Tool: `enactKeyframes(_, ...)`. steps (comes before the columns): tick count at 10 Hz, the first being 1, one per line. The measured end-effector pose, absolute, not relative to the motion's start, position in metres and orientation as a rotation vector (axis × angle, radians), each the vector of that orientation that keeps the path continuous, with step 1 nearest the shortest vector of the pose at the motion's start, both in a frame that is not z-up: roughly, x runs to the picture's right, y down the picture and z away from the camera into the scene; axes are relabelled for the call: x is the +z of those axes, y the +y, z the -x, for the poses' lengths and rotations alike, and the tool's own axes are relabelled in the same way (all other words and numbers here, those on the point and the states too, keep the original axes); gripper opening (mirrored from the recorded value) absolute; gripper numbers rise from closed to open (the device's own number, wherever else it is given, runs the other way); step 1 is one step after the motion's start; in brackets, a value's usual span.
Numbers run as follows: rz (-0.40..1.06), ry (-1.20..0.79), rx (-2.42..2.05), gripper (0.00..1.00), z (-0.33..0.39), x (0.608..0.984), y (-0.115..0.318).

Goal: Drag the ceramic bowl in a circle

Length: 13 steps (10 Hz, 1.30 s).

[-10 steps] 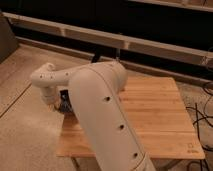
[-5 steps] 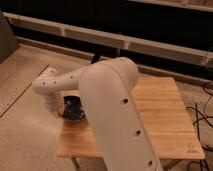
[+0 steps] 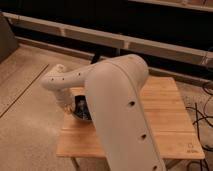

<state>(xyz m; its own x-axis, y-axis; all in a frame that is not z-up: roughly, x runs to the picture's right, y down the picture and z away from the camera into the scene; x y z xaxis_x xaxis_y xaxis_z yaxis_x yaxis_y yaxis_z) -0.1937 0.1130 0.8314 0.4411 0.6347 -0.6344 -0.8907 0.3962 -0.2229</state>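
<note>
On the left part of the worktop (image 3: 165, 112), near its left edge:

1. Ceramic bowl (image 3: 83, 114). Small, round, glossy and dark, with pale glints on the inner surface. It is up off the wood. Only its left portion shows; the rest is hidden behind the robot arm.

2. End effector (image 3: 74, 105). Located at the bowl, reaching down to the bowl's left rim or just inside it. Mostly hidden by the arm and by shadow. Whether it is released, clenched or grasping the bowl cannot be told.

3. Robot arm (image 3: 120, 100). White, thick and rounded, with small dark holes along its shell. It rises from the lower right foreground, bends at a wide elbow above the worktop, runs leftward past the worktop's left edge, then turns down and back toward the bowl. It covers much of the worktop's middle.

4. Worktop. Light wood planks, rectangular, with a small mark near the front right corner, too small to read.

Surroundings:

5. Floor (image 3: 25, 90). Pale and speckled, to the left of the worktop.

6. Cables (image 3: 204, 117). Dark, lying on the floor to the right of the worktop.

7. Rails (image 3: 100, 37). Pale, horizontal, against a dark background behind the worktop.
</note>
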Motion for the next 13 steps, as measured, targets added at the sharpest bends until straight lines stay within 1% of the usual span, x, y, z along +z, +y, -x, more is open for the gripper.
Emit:
enactKeyframes(2,0.560,0.554,0.991,0.00,0.192,0.855,0.100)
enactKeyframes(4,0.536,0.572,0.920,0.00,0.209,0.874,0.090)
enactKeyframes(6,0.518,0.567,0.857,0.00,0.231,0.883,0.083)
enactKeyframes(8,0.513,0.538,0.783,0.00,0.268,0.889,0.079)
enactKeyframes(10,0.554,0.503,0.749,0.00,0.299,0.887,0.094)
enactKeyframes(13,0.632,0.446,0.722,0.00,0.332,0.868,0.130)
